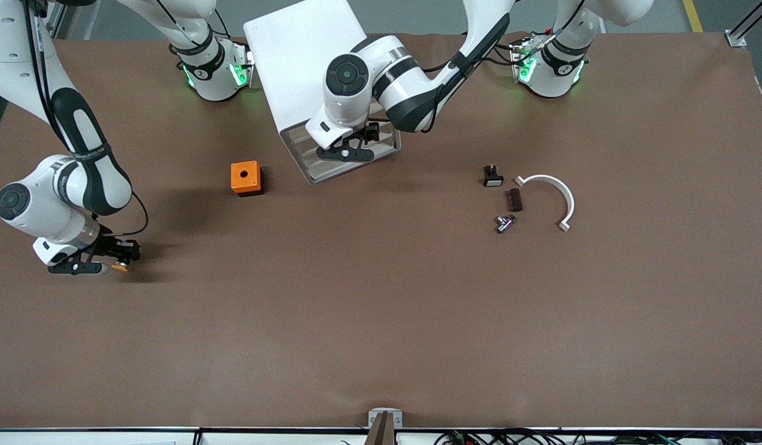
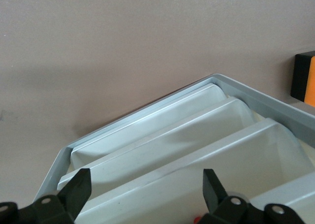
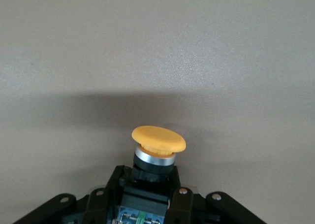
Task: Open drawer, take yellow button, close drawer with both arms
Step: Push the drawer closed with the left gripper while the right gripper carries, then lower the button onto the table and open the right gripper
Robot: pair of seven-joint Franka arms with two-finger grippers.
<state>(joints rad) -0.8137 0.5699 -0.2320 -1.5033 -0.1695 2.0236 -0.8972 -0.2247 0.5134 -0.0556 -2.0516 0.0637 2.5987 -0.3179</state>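
Brown mat over a wide table, grey floor at the top edge. The button (image 3: 158,147) is pinched in my right gripper (image 1: 112,264), orange cap out past the fingertips, dark body clamped between them, over bare mat at the right arm's end of the table, low above the surface, with its shadow right under it. So the take looks done; closing is what's left, I judge. The drawer (image 2: 162,150) is the top one of the white cabinet (image 1: 306,68), and my left gripper (image 1: 350,148) hangs right at the cabinet's front, fingers (image 2: 78,187) spread wide, nothing between them. In the left wrist view the stepped beige fronts lie straight ahead of the tips and run crosswise to them; whether the top drawer is out I cannot tell. Key relation: the left arm is right at the drawer fronts, the right arm is well apart and occupied, so the push should fall to the left one, squarely in on the long front edge. Orange cube (image 1: 245,177) sits on the mat near the cabinet, toward the right arm's end. Small black part (image 1: 492,176), dark block (image 1: 515,199), metal fitting (image 1: 505,223) and white curved bracket (image 1: 557,194) cluster toward the left arm's end, untouched.
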